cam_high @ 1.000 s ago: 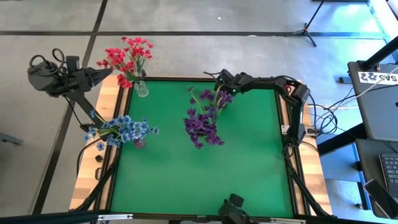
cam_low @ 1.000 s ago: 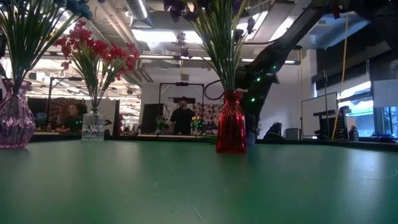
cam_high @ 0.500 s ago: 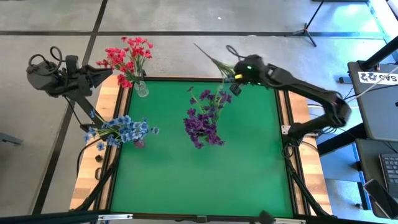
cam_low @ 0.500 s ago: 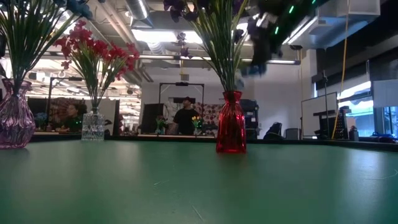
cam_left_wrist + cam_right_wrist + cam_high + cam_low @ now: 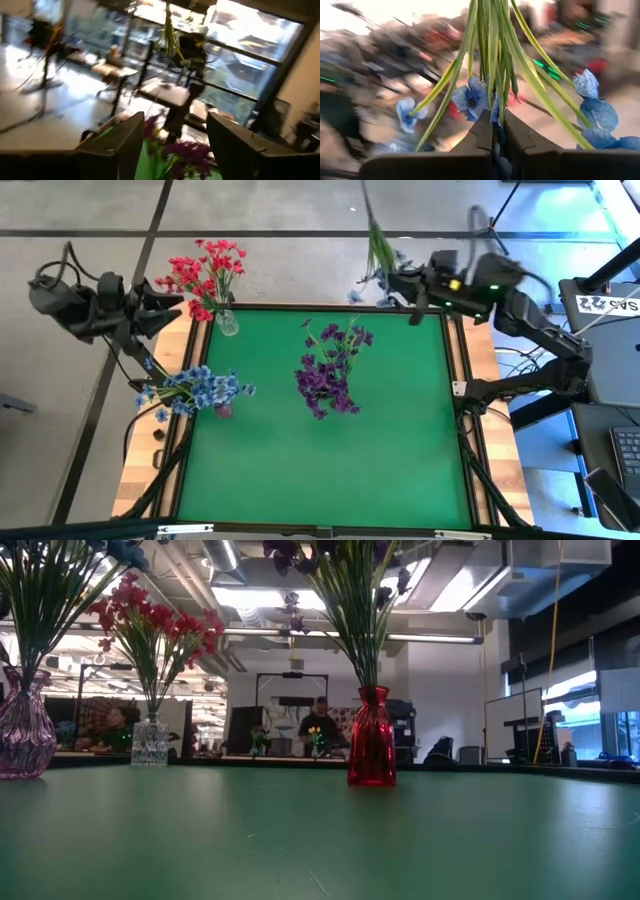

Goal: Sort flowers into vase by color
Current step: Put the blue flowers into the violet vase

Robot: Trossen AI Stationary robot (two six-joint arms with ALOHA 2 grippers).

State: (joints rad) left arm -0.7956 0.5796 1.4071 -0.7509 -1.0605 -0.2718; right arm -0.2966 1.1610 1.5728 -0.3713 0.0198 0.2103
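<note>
Desk: I am looking at a green-topped desk [image 5: 330, 440] with a wooden rim, standing on a grey concrete floor; an open hall with ceiling lights is showing behind it in the low view.
Red vase: a red glass vase [image 5: 371, 737] is standing near the middle of the desk, carrying the dark purple flower sprigs [image 5: 328, 375].
Clear vase: a small clear glass vase [image 5: 150, 742] is sitting at the far left corner with the red-pink flower sprigs [image 5: 205, 272].
Purple vase: a pale purple glass vase [image 5: 23, 730] is standing at the left edge, holding a bunch of light blue flowers [image 5: 198, 389].
Right gripper [image 5: 412, 282]: it is hanging past the far edge of the desk, its fingers [image 5: 485, 135] clenched on a light blue flower sprig with long green stems [image 5: 492, 65].
Left gripper [image 5: 170, 303]: it is hovering off the far left corner, beside the red-pink sprigs, its fingers [image 5: 117, 142] spread apart and grasping nothing.
People: I am seeing people in the room beyond the desk.
</note>
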